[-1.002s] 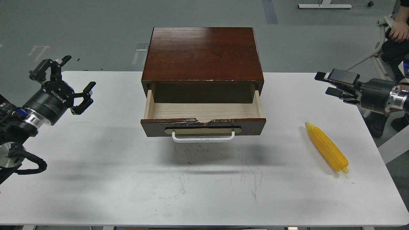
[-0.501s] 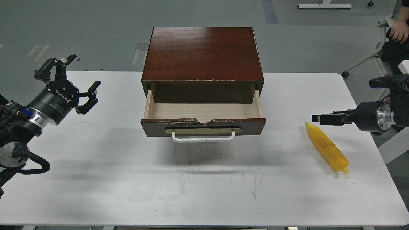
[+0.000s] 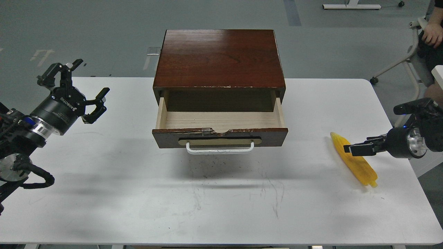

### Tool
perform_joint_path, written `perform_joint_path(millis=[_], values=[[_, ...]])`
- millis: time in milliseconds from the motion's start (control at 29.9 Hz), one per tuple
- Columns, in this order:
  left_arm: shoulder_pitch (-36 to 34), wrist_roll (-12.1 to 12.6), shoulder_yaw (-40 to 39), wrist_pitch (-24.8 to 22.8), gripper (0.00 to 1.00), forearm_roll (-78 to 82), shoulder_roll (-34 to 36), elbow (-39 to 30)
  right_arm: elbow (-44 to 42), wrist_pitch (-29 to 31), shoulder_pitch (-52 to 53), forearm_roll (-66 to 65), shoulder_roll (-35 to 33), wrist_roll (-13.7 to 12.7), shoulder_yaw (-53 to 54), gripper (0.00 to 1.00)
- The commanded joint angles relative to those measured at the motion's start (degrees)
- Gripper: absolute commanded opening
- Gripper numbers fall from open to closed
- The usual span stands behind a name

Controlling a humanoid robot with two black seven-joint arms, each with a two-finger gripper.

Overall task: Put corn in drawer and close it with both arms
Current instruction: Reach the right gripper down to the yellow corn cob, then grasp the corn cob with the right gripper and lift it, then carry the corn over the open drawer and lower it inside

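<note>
The yellow corn point(image 3: 356, 164) lies on the white table point(image 3: 138, 193) at the right, its point toward the back left. My right gripper point(image 3: 356, 149) reaches in from the right, low over the corn's middle, its fingers apart and holding nothing. The drawer point(image 3: 220, 121) of the dark red-brown cabinet point(image 3: 219, 58) stands pulled out and empty, with pale wood inside and its white bar handle point(image 3: 220, 149) facing me. My left gripper point(image 3: 74, 84) hovers open and empty above the table's left side, well left of the drawer.
A person's hand point(image 3: 432, 34) and a chair frame point(image 3: 410, 58) show past the table's back right corner. The table's right edge runs close to the right of the corn. Scuff marks mark the table in front of the drawer.
My right gripper has dropped from high at the back right down onto the corn's middle. My left gripper shifted slightly right, then held still. Corn and drawer have not moved.
</note>
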Motion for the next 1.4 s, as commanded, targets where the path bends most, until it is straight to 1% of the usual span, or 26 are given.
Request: perform_joint_path(millis=[0,200,301,334,367,401,434,468,535,668,735,835,935,1036,1136,1236,1370], values=[[0.00,0.00,0.00,0.00,0.99,0.00,0.02,0.01,-0.06,-0.30,-0.44,-0.39,0.00,-0.01,-1.06,1.00],[0.00,0.00,0.00,0.00,0.99,0.00,0.11,0.01,-0.06,-0.39,-1.32,-0.39,0.00,-0.01,-1.33,0.94],[0.00,0.00,-0.09,0.00,0.99,0.00,0.19,0.01,0.12,-0.39,-1.75,-0.39,0.00,-0.01,-1.33,0.81],[0.00,0.00,-0.09,0.00,0.99,0.00,0.11,0.01,0.12,-0.39,-2.02,-0.39,0.00,-0.01,-1.24,0.72],[0.00,0.00,-0.09,0.00,0.99,0.00,0.11,0.01,0.12,-0.39,-2.02,-0.39,0.00,-0.01,-1.24,0.72],[0.00,0.00,-0.09,0.00,0.99,0.00,0.19,0.01,0.20,-0.39,-2.19,-0.30,0.00,-0.01,-1.24,0.63],[0.00,0.00,-0.09,0.00,0.99,0.00,0.19,0.01,0.21,-0.39,-2.20,-0.30,0.00,-0.01,-1.24,0.51],[0.00,0.00,-0.09,0.00,0.99,0.00,0.20,0.01,0.29,-0.39,-2.20,-0.30,0.00,-0.01,-1.24,0.44],[0.00,0.00,-0.09,0.00,0.99,0.00,0.28,0.01,0.56,-0.39,-2.20,-0.21,-0.09,-0.01,-1.24,0.23],[0.00,0.00,-0.09,0.00,0.99,0.00,0.28,0.01,0.82,-0.39,-1.93,-0.04,-0.26,-0.01,-1.15,0.12],[0.00,0.00,-0.09,0.00,0.99,0.00,0.28,0.01,1.61,-0.39,-1.15,0.31,-0.53,-0.01,-0.98,0.03],[0.00,0.00,-0.09,0.00,0.99,0.00,0.28,0.01,2.05,-0.39,-0.35,0.49,-0.70,-0.01,-0.54,0.03],[0.00,0.00,-0.09,0.00,0.99,0.00,0.46,0.01,3.36,-0.47,3.33,0.67,-1.58,-0.01,-0.36,0.03],[0.00,0.00,-0.09,0.00,0.99,0.00,0.55,0.01,5.04,-0.39,8.51,0.93,-2.20,-0.01,-0.36,0.03],[-0.09,0.00,-0.09,0.00,0.99,0.00,0.46,-0.08,6.71,0.23,15.54,4.26,-2.11,-0.01,-0.71,0.04],[-0.09,0.00,-0.09,0.00,0.99,0.00,0.55,-0.08,8.11,0.67,20.82,6.29,-1.32,-0.01,-1.06,0.04],[-0.18,0.09,-0.09,0.00,0.99,0.00,0.72,-0.08,10.04,2.25,28.72,6.55,2.80,-0.01,-1.50,0.04]])
